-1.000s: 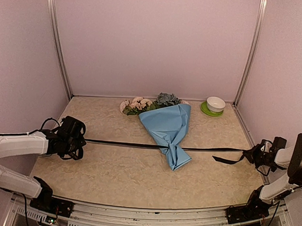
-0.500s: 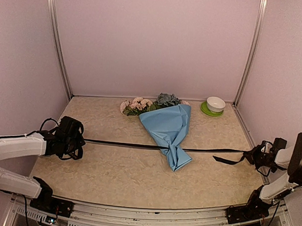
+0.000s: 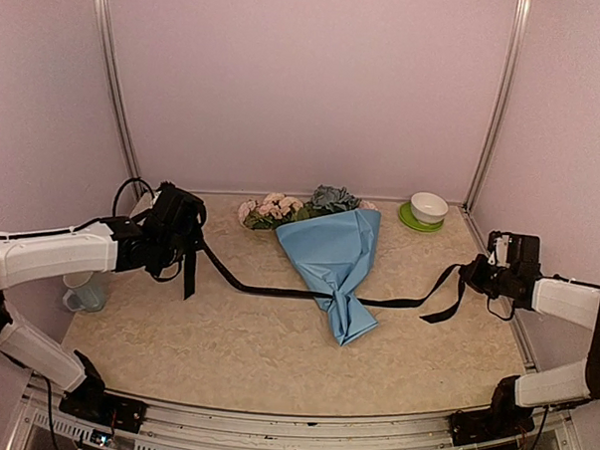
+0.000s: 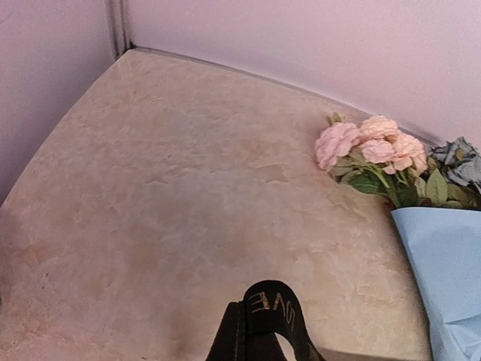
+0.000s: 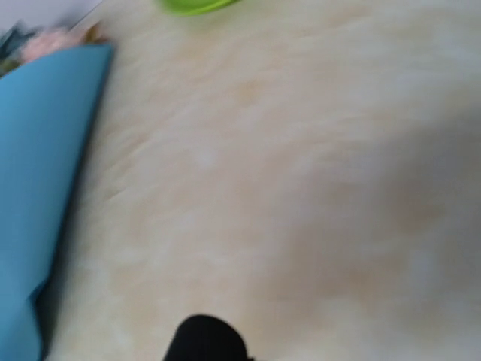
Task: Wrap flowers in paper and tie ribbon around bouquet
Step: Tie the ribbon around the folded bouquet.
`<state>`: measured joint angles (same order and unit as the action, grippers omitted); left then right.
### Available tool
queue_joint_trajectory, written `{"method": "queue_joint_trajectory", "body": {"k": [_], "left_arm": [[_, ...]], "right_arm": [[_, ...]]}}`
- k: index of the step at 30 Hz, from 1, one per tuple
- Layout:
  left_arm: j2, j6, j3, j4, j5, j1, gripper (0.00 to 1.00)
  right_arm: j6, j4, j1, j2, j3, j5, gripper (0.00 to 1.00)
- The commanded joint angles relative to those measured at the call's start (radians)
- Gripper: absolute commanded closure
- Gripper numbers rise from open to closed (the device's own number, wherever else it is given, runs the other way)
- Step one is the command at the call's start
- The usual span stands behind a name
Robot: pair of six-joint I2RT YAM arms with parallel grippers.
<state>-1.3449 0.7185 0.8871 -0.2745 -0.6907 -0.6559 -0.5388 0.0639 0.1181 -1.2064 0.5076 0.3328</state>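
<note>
At the far left a clear mug [image 3: 81, 295] shows just below the left arm, at the edge of the table [image 3: 225, 351]. The left gripper [image 3: 194, 242] hangs above the left side of the table with its fingers pinched tight on the ribbon [image 3: 277, 291]. A short black tail dangles straight down from it. In the left wrist view a loop of ribbon with pale lettering pokes up at the bottom edge; the dark fingertips show beside it.

From the left gripper the ribbon slopes down to the table and runs right, low and slack, to the bouquet [image 3: 336, 276]. The bouquet lies in the middle of the table, its wide end toward the back wall and its pinched, twisted tail toward the near edge. The paper [image 3: 329, 241] is light blue and creased. The flowers [image 3: 281, 208], pink and blue-grey with green leaves, stick out of the wide end near the back wall. The ribbon meets the bouquet at its narrow neck; how it sits around that neck I cannot tell.

Past the neck the ribbon carries on right along the table, then climbs to the right gripper [image 3: 470, 275], whose fingers are clamped on it. A loose end droops below that gripper. The right wrist view is blurred.

In the back right corner a white bowl [image 3: 428, 206] sits on a green saucer [image 3: 412, 222], well apart from the bouquet.
</note>
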Motion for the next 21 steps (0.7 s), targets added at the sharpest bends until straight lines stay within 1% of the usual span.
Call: {"method": "queue_joint_trajectory", "body": {"k": [1, 5, 9, 11, 13, 14, 15, 16, 17, 19, 21], "left_arm": [[-0.136, -0.127, 0.183, 0.019, -0.032, -0.081, 1.00], [-0.250, -0.212, 0.357, 0.042, -0.015, -0.155, 1.00], [-0.335, -0.313, 0.541, 0.052, 0.005, -0.245, 1.00], [-0.365, -0.370, 0.609, 0.062, 0.010, -0.299, 1.00], [-0.377, -0.433, 0.635, 0.099, 0.030, -0.352, 1.00], [-0.378, -0.458, 0.635, 0.122, 0.039, -0.375, 1.00], [-0.376, -0.478, 0.631, 0.144, 0.049, -0.399, 1.00], [-0.372, -0.493, 0.624, 0.164, 0.056, -0.420, 1.00], [-0.359, -0.510, 0.612, 0.185, 0.063, -0.438, 1.00], [-0.336, -0.536, 0.586, 0.232, 0.078, -0.469, 1.00], [-0.308, -0.558, 0.567, 0.276, 0.103, -0.492, 1.00]], "right_arm": [[0.043, -0.073, -0.138, -0.024, 0.088, -0.071, 1.00], [0.073, -0.126, -0.282, -0.094, 0.179, -0.046, 1.00], [0.171, -0.185, -0.412, -0.218, 0.286, 0.032, 1.00], [0.220, -0.193, -0.454, -0.260, 0.323, 0.074, 1.00], [0.252, -0.220, -0.471, -0.295, 0.350, 0.077, 1.00], [0.265, -0.242, -0.472, -0.311, 0.363, 0.062, 0.98], [0.278, -0.273, -0.472, -0.325, 0.382, 0.037, 0.88], [0.297, -0.299, -0.472, -0.333, 0.400, 0.026, 0.72], [0.314, -0.320, -0.474, -0.333, 0.420, 0.025, 0.59], [0.351, -0.320, -0.484, -0.300, 0.431, 0.036, 0.23], [0.393, -0.280, -0.517, -0.231, 0.421, 0.036, 0.02]]}}
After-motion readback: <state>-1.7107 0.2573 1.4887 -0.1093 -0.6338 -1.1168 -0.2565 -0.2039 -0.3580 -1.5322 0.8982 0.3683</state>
